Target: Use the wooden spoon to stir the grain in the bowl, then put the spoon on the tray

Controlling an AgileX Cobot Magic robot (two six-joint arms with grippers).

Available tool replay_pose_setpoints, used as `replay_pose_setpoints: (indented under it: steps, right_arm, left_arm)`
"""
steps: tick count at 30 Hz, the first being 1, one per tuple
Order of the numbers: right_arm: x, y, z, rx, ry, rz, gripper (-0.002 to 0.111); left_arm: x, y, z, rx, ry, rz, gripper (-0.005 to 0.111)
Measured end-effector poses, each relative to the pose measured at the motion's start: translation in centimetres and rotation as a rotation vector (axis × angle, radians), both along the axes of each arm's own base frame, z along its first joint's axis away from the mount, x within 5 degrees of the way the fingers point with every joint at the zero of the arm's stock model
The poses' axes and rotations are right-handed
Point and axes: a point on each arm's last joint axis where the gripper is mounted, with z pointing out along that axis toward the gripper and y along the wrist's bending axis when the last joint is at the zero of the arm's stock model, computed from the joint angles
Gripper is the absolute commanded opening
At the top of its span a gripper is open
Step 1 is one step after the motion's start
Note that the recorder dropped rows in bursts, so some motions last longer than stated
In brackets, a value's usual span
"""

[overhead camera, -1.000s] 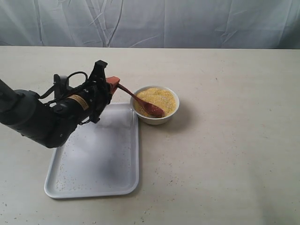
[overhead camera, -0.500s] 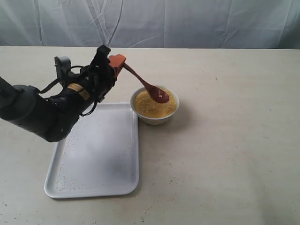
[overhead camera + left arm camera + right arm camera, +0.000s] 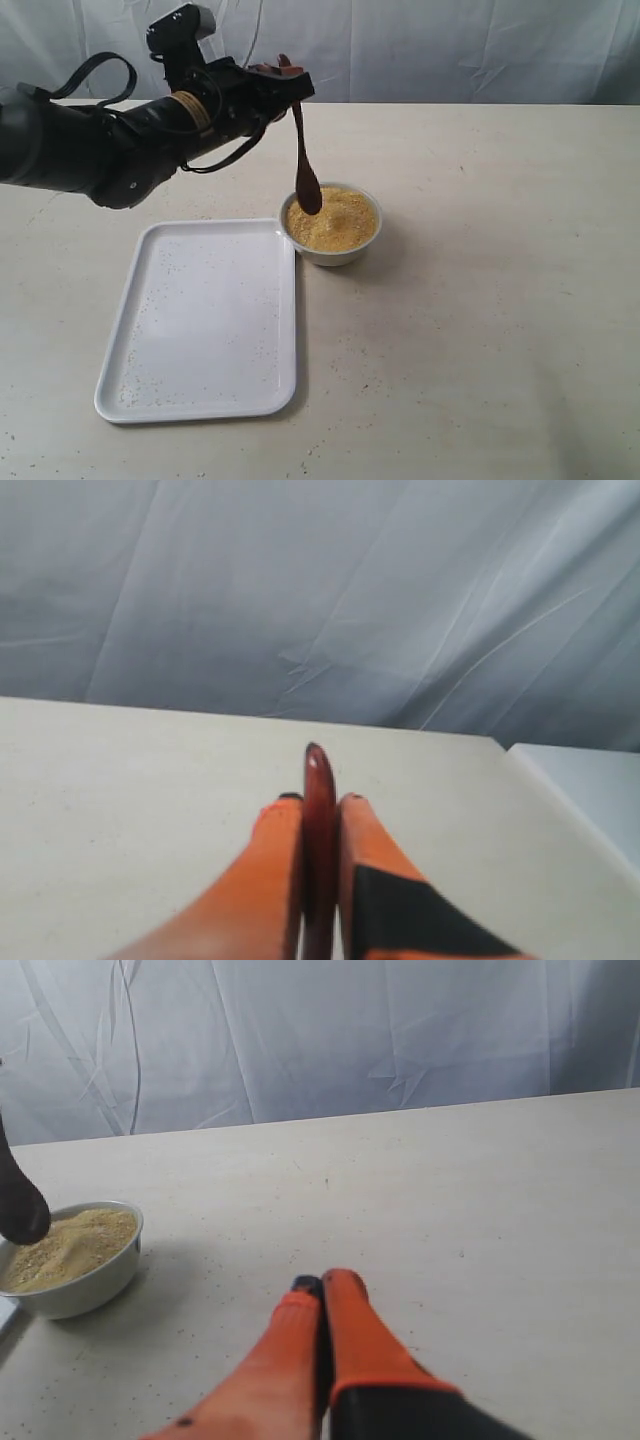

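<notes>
Left end effector [image 3: 285,76], raised above the worktop [image 3: 480,320]: its orange fingers [image 3: 270,880] are clamped on the handle of the wooden spoon [image 3: 301,140]. The spoon hangs almost vertically, with its oval head over the left part of the bowl [image 3: 330,256] in the exterior view. Whether the head touches the grain [image 3: 338,222] cannot be judged. The tray [image 3: 200,330], empty and clean, lies just beside the bowl. Right end effector [image 3: 322,1282]: fingers pressed together, holding nothing, raised above the worktop and well apart from the bowl.
</notes>
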Motion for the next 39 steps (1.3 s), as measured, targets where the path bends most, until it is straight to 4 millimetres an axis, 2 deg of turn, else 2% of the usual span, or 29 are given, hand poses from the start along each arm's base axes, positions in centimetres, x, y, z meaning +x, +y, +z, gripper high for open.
replay_pose_setpoints:
  steps: [5,10,17,23,28,31,36,39]
  right_arm:
    - [0.0,0.0,0.0,0.0,0.0,0.0,0.0]
    - [0.0,0.0,0.0,0.0,0.0,0.0,0.0]
    - [0.0,0.0,0.0,0.0,0.0,0.0,0.0]
    - [0.0,0.0,0.0,0.0,0.0,0.0,0.0]
    - [0.0,0.0,0.0,0.0,0.0,0.0,0.0]
    - [0.0,0.0,0.0,0.0,0.0,0.0,0.0]
    - [0.0,0.0,0.0,0.0,0.0,0.0,0.0]
    - [0.0,0.0,0.0,0.0,0.0,0.0,0.0]
  left_arm:
    - [0.4,-0.2,-2.8,0.052,0.034,-0.007,0.0]
    - [0.4,-0.8,-4.0,0.019,0.064,-0.012,0.0]
    - [-0.2,-1.8,-3.3,-0.033,0.036,-0.051,0.0]
    - [0.0,-1.8,-0.9,-0.066,-0.044,-0.046,0.0]
    - [0.7,-2.4,0.4,0.002,-0.162,-0.082,0.0]
    - [1.0,-2.7,-0.2,0.05,-0.192,-0.104,0.0]
    - [1.3,-3.0,-2.8,0.125,-0.182,-0.123,0.0]
    - [1.3,-3.1,-3.5,0.142,-0.167,-0.143,0.0]
